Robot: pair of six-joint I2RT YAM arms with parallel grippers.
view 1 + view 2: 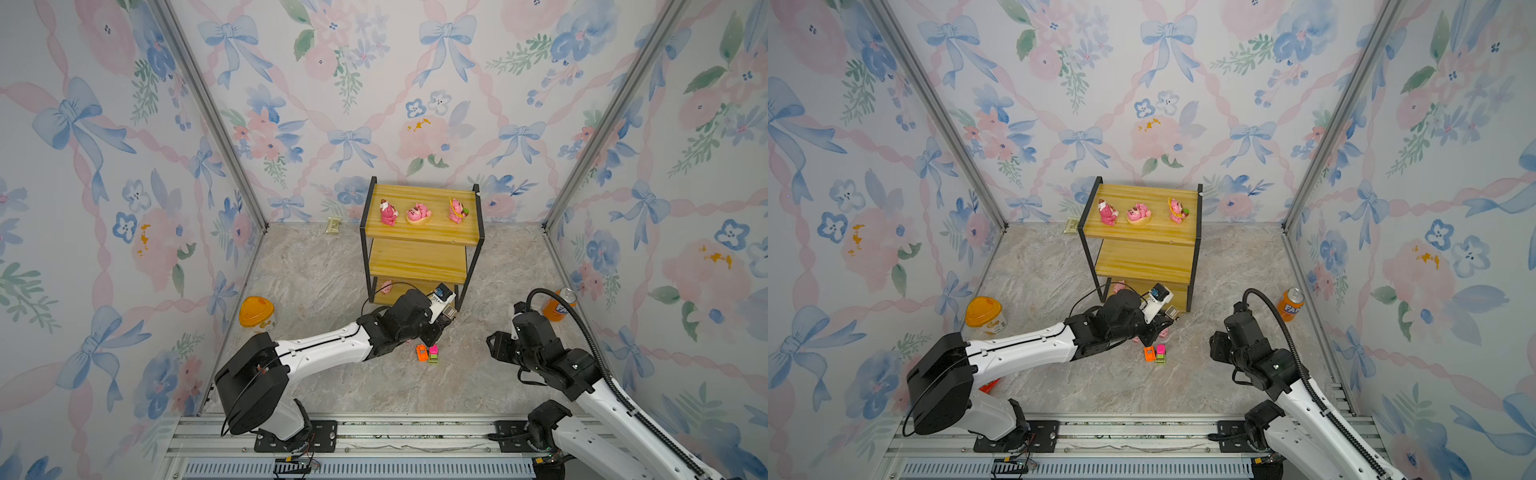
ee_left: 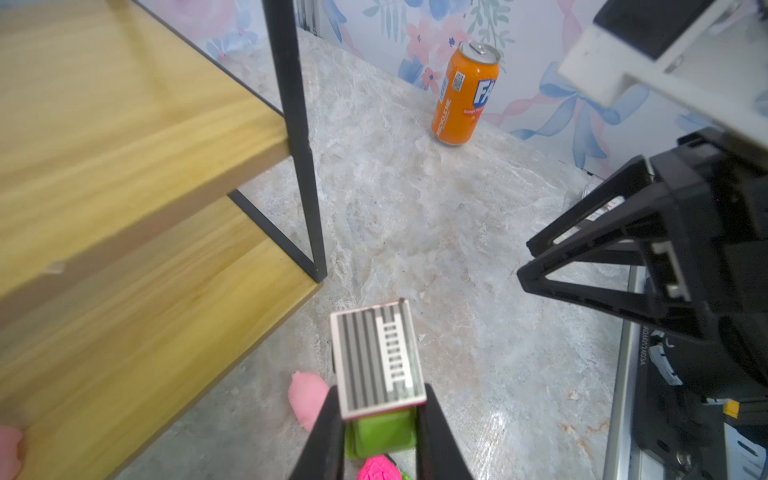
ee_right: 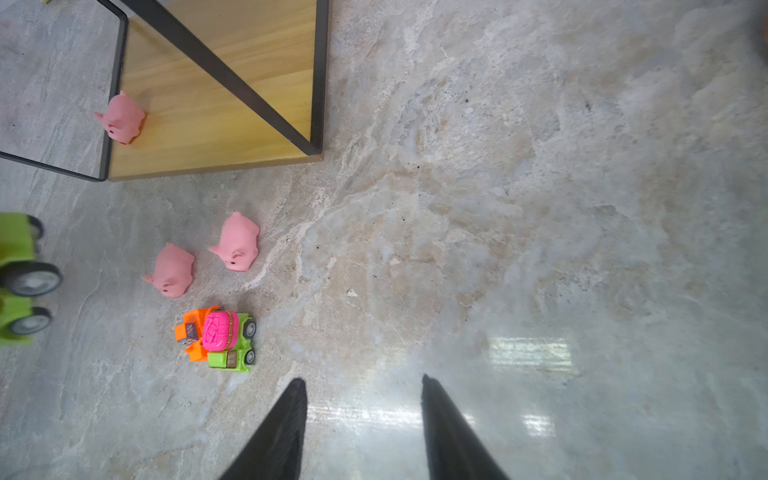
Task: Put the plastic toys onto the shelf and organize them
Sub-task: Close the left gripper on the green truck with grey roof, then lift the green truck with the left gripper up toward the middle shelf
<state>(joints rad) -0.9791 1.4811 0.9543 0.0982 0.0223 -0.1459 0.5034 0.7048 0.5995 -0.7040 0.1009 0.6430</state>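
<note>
My left gripper (image 2: 380,395) is shut on the brown-green car (image 2: 376,357), a green-bodied toy with a striped roof. It hangs just off the front right corner of the shelf (image 1: 419,257). Three pink bear figurines (image 1: 419,214) stand on the top board, and a pale pig (image 3: 122,118) sits on the bottom board. Two more pigs (image 3: 239,243) (image 3: 172,270) lie on the floor. The orange car (image 1: 422,353) and the pink-green car (image 1: 433,354) touch side by side. My right gripper (image 3: 361,386) hovers open over bare floor to their right, holding nothing.
An orange soda can (image 1: 559,305) stands by the right wall behind my right arm. An orange-lidded tub (image 1: 256,316) sits near the left wall. A small beige object (image 1: 333,224) lies at the back, left of the shelf.
</note>
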